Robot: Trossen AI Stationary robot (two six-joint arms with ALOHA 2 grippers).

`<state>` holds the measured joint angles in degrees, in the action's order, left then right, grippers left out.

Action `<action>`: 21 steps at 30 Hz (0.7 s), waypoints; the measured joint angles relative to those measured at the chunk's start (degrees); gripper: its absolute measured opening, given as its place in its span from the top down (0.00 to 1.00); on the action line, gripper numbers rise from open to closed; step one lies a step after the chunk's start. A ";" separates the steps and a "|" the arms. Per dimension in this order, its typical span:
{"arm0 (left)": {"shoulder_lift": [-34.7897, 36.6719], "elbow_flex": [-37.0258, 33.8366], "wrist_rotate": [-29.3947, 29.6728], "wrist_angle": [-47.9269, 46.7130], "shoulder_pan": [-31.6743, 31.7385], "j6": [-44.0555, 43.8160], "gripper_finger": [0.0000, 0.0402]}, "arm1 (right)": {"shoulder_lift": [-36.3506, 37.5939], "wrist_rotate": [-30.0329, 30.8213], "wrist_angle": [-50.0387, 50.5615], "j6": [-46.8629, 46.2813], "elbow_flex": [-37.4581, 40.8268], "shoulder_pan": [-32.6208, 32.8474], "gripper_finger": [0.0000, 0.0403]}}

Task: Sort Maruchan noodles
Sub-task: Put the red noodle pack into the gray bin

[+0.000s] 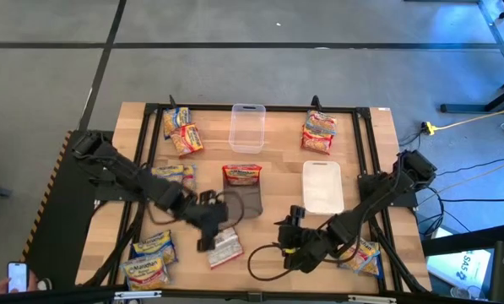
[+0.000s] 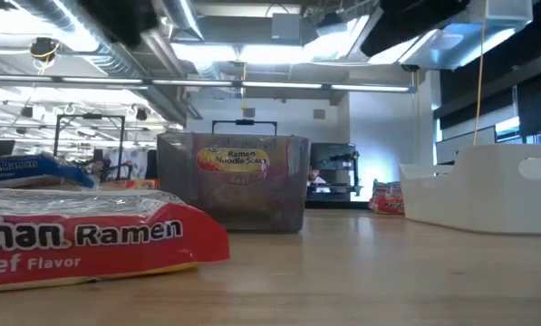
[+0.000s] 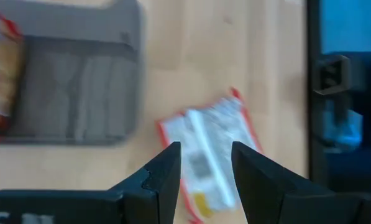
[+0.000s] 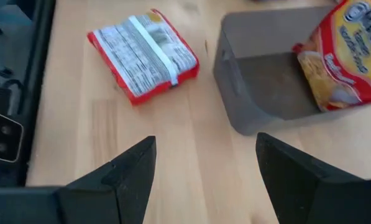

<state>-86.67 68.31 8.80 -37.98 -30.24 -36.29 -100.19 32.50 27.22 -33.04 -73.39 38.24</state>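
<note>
— Left gripper [image 1: 208, 234]: where is it, and does it hold something?
— It hangs over the table's front middle, fingers [image 3: 163, 177] parted with nothing between them. Just ahead of the tips lies a red-edged noodle packet [image 1: 224, 247], back side up, flat on the wood. Beyond that gripper stands the grey container [image 1: 245, 199] with one red packet [image 1: 242, 174] leaning at its far end.
— And the right gripper [image 1: 292, 239]?
— Also spread wide and empty, just beside the left one, facing the same packet and the grey container.
— Other packets?
— Two blue ones [image 1: 149, 260] near the left gripper's outer side, one [image 1: 365, 256] under the right arm, more at the far corners [image 1: 182, 132].
</note>
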 joint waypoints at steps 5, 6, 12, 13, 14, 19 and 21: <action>0.00 0.00 5.60 -0.61 -8.23 -9.21 0.66 | -2.43 -1.22 -7.09 0.37 0.00 0.02 0.38; -0.25 0.00 7.11 -0.99 -9.98 -10.80 0.66 | -3.13 -1.77 -8.70 0.32 0.00 0.02 0.38; -5.43 0.02 13.25 -3.02 -16.97 -17.84 0.66 | -8.45 -2.44 -15.09 -4.10 0.00 -0.46 0.38; -6.72 0.02 13.44 -3.00 -17.73 -18.64 0.66 | -9.47 -2.92 -16.34 -5.90 0.00 -0.58 0.38; -8.04 0.00 13.51 -3.19 -18.48 -19.08 0.66 | -10.58 -3.68 -17.65 -7.53 -0.02 -0.91 0.38; -14.74 0.00 14.35 -2.77 -21.19 -19.17 0.66 | -16.07 -5.12 -22.25 -15.67 -0.02 -1.80 0.38; -17.53 0.00 14.79 -1.75 -21.88 -18.87 0.66 | -17.88 -5.15 -24.38 -18.64 -0.02 -2.39 0.38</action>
<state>-104.20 68.31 23.60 -39.72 -52.12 -55.16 -118.07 27.35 2.83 -51.68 -73.41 35.85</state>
